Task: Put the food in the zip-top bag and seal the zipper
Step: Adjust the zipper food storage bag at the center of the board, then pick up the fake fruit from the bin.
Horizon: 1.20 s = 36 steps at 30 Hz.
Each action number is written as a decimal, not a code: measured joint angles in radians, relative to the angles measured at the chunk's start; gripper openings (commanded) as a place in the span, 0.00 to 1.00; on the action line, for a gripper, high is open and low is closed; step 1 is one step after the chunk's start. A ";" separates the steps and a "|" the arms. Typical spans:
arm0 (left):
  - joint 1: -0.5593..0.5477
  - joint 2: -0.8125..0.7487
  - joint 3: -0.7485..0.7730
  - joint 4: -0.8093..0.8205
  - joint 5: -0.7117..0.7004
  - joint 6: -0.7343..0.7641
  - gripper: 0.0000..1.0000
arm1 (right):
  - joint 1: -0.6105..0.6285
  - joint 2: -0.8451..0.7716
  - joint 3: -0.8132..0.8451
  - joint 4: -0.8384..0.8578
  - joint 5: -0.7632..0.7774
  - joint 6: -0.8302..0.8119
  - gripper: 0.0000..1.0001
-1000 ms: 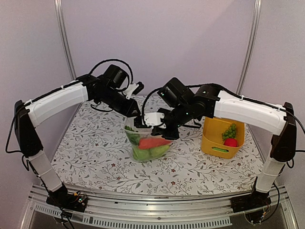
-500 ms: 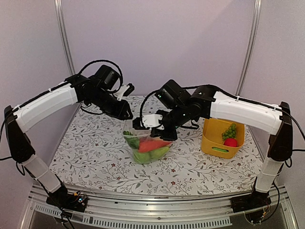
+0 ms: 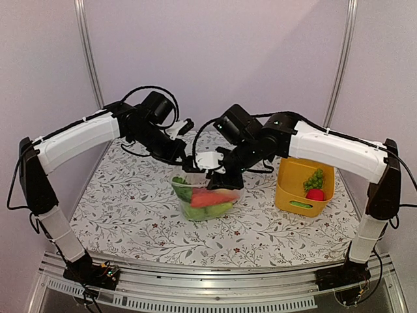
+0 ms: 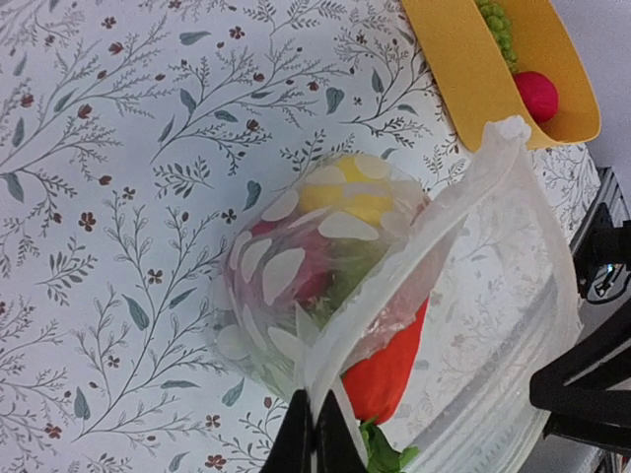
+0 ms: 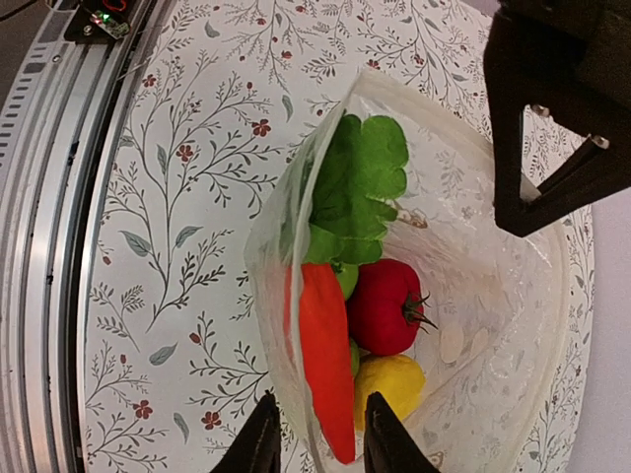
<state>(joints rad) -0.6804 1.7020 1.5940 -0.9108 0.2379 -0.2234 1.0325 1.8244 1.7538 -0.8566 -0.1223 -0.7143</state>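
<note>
On the table point(image 3: 124, 208), the left gripper point(image 4: 314, 436) pinches the zip-top bag point(image 4: 296, 286) edge tight. The right gripper point(image 5: 319, 414) is spread apart around the other edge.

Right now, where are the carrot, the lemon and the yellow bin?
carrot point(image 5: 320, 355), right wrist view, middle of its orange body.
lemon point(image 5: 392, 384), right wrist view, its yellow upper side.
yellow bin point(image 3: 288, 186), top view, the wall nearest the bag.
</note>
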 measured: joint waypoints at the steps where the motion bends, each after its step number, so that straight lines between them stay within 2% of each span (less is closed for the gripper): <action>1: 0.000 0.005 0.009 0.006 0.010 0.006 0.00 | -0.006 -0.001 0.006 -0.008 -0.011 0.005 0.39; 5: 0.000 0.015 0.040 0.065 0.053 0.038 0.00 | -0.085 -0.035 0.008 -0.054 -0.099 0.024 0.46; 10: 0.003 0.010 -0.002 0.159 0.087 0.066 0.00 | -0.326 -0.209 -0.083 -0.064 -0.199 0.051 0.48; 14: 0.009 -0.018 -0.099 0.231 0.114 0.074 0.00 | -0.545 -0.346 -0.199 -0.059 -0.203 0.067 0.47; 19: 0.026 -0.042 -0.158 0.291 0.148 0.072 0.00 | -0.727 -0.360 -0.300 -0.068 -0.148 0.068 0.48; 24: 0.031 -0.062 -0.187 0.336 0.175 0.060 0.00 | -0.779 -0.341 -0.407 -0.087 -0.015 0.048 0.55; 28: 0.031 -0.086 -0.212 0.360 0.181 0.054 0.00 | -0.778 -0.305 -0.481 -0.103 0.071 0.036 0.70; 36: 0.031 -0.104 -0.220 0.376 0.188 0.054 0.00 | -0.778 -0.258 -0.556 -0.109 0.181 0.034 0.75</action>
<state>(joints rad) -0.6495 1.5982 1.3735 -0.5350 0.4255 -0.1696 0.2543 1.5665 1.1980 -0.9657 0.0586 -0.6800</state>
